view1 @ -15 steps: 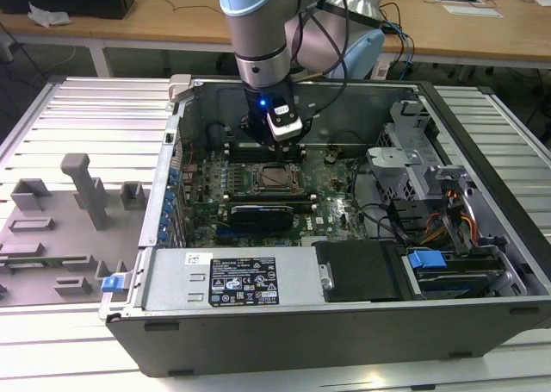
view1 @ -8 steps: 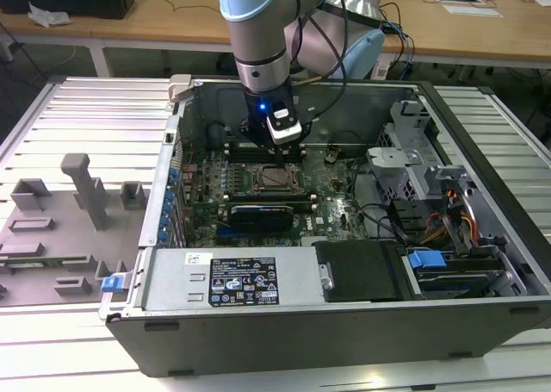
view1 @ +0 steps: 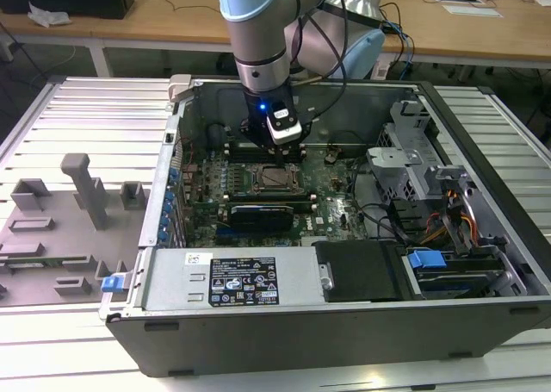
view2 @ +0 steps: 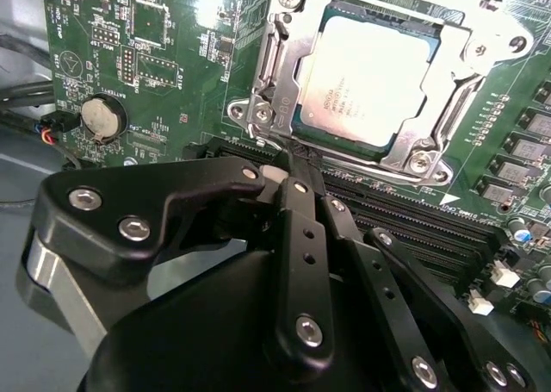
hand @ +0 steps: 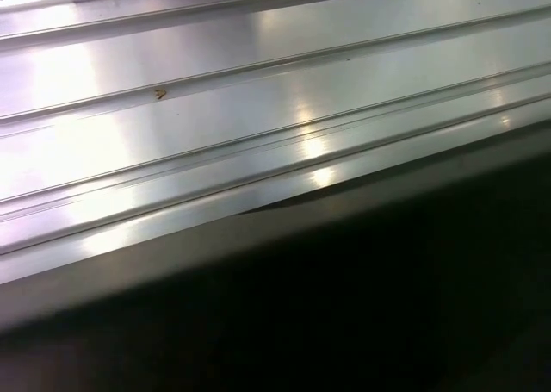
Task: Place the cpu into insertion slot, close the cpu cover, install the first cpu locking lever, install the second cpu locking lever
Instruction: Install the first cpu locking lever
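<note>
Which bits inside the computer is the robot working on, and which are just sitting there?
Part of the job:
- cpu, lying in the insertion slot
- cpu cover, down over it
- gripper, beside the slot's corner

Just sitting there:
- round coin battery
- long black memory slots
- blue drive latch
- grey fixture blocks outside the case

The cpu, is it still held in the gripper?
No, in the second wrist view the cpu sits under the cpu cover.
</note>
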Motion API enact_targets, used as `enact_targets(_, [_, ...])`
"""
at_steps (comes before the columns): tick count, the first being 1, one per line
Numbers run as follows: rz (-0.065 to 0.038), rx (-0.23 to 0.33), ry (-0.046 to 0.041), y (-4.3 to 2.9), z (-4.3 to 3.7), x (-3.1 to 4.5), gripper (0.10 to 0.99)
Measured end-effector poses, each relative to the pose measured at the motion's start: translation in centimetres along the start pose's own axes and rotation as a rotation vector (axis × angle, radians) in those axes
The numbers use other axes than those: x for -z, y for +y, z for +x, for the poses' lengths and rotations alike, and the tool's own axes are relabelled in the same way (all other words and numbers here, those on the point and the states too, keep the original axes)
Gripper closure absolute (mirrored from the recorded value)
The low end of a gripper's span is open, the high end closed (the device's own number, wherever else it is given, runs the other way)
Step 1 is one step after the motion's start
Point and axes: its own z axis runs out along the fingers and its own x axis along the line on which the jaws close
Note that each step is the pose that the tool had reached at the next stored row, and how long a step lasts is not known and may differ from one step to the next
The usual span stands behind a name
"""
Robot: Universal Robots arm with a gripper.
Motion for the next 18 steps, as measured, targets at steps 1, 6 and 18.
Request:
enact_targets(1, [-0.001,0.0,0.0001,0.01,-0.01,0.03,0.98])
enact_targets(6, [0.002,0.001,-0.0005,0.06,-0.13,0.59,0.98])
enact_targets(18, [0.013,0.003,-0.0036,-0.7,-0.38,1.69,0.98])
